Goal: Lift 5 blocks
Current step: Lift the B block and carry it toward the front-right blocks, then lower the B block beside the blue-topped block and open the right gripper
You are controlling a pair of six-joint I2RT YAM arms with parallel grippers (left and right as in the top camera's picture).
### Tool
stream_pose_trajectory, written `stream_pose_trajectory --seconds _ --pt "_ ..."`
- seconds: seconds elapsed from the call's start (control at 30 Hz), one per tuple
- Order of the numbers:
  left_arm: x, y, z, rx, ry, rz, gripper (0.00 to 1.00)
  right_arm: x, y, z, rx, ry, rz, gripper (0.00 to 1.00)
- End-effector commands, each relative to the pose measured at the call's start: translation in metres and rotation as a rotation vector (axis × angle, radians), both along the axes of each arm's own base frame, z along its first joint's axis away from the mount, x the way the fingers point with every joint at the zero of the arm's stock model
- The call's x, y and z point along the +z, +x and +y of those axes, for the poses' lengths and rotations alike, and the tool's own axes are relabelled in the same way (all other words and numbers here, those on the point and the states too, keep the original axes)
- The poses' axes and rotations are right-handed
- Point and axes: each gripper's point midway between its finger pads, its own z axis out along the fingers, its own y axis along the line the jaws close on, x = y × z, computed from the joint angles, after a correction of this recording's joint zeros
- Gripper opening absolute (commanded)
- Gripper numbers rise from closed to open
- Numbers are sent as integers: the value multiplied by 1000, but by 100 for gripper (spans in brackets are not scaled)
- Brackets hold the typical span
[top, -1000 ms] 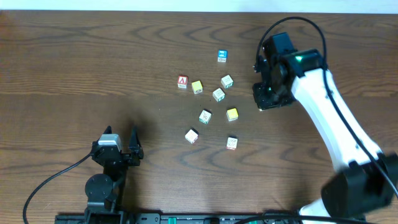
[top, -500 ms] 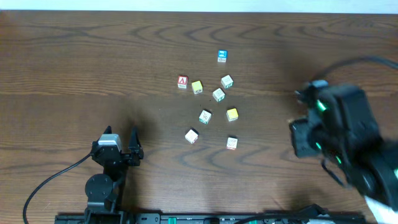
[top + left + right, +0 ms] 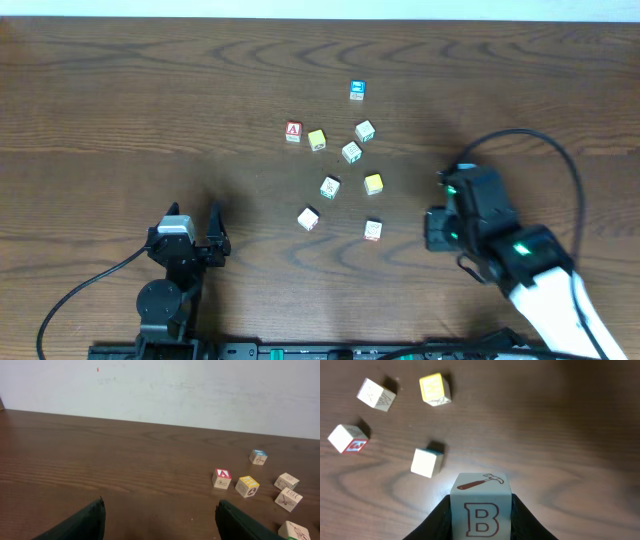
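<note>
A pale wooden block (image 3: pixel 481 505) marked "B" with a hammer picture sits between my right gripper's (image 3: pixel 481 510) fingers, which are shut on its sides. Overhead, the right gripper (image 3: pixel 437 228) hangs right of the cluster and hides that block. On the table lie two yellow blocks (image 3: pixel 317 139) (image 3: pixel 373 183) and whitish blocks (image 3: pixel 365 131) (image 3: pixel 351 151) (image 3: pixel 330 186) (image 3: pixel 308 218) (image 3: pixel 373 230). The right wrist view shows a yellow block (image 3: pixel 435 389) and three whitish ones (image 3: pixel 376 395) (image 3: pixel 349 439) (image 3: pixel 427 462) below. My left gripper (image 3: pixel 193 220) (image 3: pixel 161 505) stands open at the front left, holding nothing.
A blue-faced cube (image 3: pixel 357 90) (image 3: pixel 258 456) lies at the far side of the cluster and a red "A" cube (image 3: pixel 293 131) (image 3: pixel 222 478) at its left. The right arm's white link (image 3: pixel 560 300) and black cable (image 3: pixel 570 180) cross the front right corner.
The right arm has swung from the far right of the cluster toward the table's front, still gripping the block. The left arm and the table blocks have not moved.
</note>
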Motion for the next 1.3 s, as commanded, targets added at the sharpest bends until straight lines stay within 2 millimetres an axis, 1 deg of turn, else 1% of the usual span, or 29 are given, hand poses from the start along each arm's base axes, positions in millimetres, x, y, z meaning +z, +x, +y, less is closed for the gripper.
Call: stream_pose_trajectory --seconds 0.0,0.03,0.07,0.13,0.27,0.37,0.53,0.83,0.97,1.2,1.27 --pt "-16 -1 6 34 -2 49 71 -27 9 17 -4 50 76 17" --pt "-16 -1 6 34 -2 49 71 -36 15 20 -4 45 88 16" --pt "-16 -1 6 34 -2 49 72 -52 23 23 -8 34 118 14" --pt "-16 -1 6 34 -2 49 71 -69 26 25 -30 25 159 10" --pt "-16 -1 6 34 -2 49 71 -91 26 26 -50 10 219 8" --pt "-16 -1 6 34 -2 49 71 -100 22 26 -69 6 254 8" --pt "-16 -1 6 34 -2 49 71 -101 18 35 -34 1 257 9" --pt "-16 -1 6 34 -2 49 71 -102 2 60 22 -7 265 11" --pt "-16 -1 6 34 -2 49 71 -102 2 61 16 -22 256 13" --pt "-16 -1 6 34 -2 49 71 -102 8 52 16 -78 220 23" --pt "-16 -1 6 34 -2 49 71 -102 8 51 15 -83 218 24"
